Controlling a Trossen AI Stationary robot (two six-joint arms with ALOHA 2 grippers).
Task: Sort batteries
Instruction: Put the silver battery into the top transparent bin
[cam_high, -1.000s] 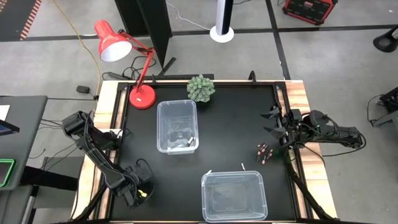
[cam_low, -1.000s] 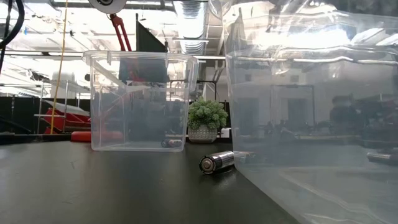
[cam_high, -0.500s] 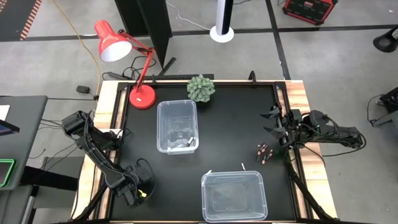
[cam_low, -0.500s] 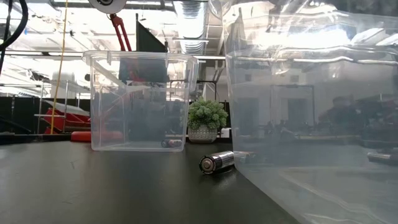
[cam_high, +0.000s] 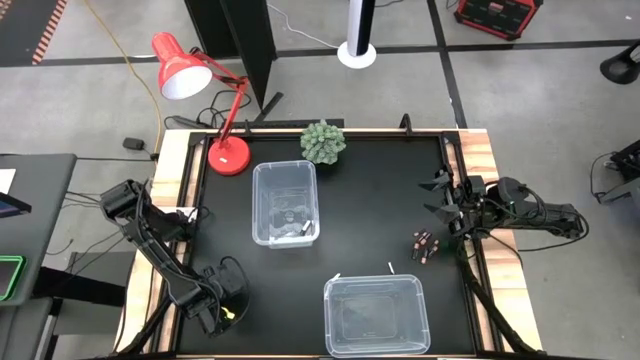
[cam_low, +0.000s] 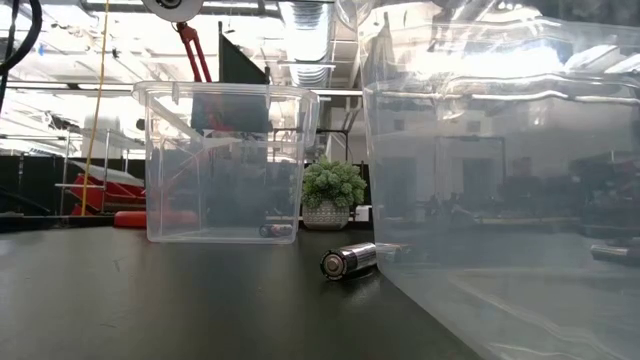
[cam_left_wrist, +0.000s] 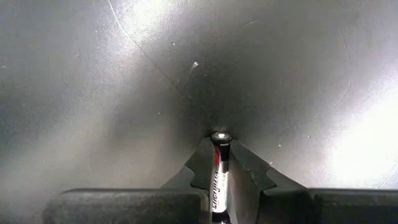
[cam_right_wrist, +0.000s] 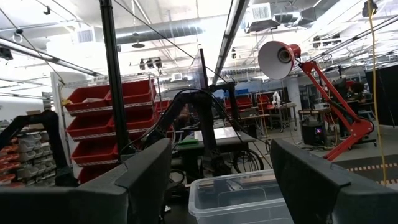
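Left gripper (cam_left_wrist: 221, 163) sits low at the near-left corner of the table (cam_high: 370, 200), fingers pressed together on a single battery (cam_left_wrist: 218, 177) — a pinch, with the cell lying lengthwise between the fingers and its end cap poking out at the tips, close over the bare mat. Judged step: pick made, release on the spot comes next. The far bin (cam_high: 285, 203) lies up-table and to the right of this hand, with a few cells already on its floor; the near bin (cam_high: 375, 314) stands to the right along the near edge, roughly level with the hand and apparently empty. Which bin suits this cell I cannot tell; its colouring is only partly shown. The route to either looks open — the mat between is bare. Right gripper (cam_high: 445, 203) waits at the far-right edge, fingers spread, holding nothing; the cluster of dark batteries (cam_high: 424, 243) lies just near of it, so that arm is the closer one for those. Two loose cells rest just far of the near bin, one at its left corner (cam_low: 349, 261). The red lamp (cam_high: 190, 75) and small plant (cam_high: 323, 141) stand along the far edge, clear of both routes.
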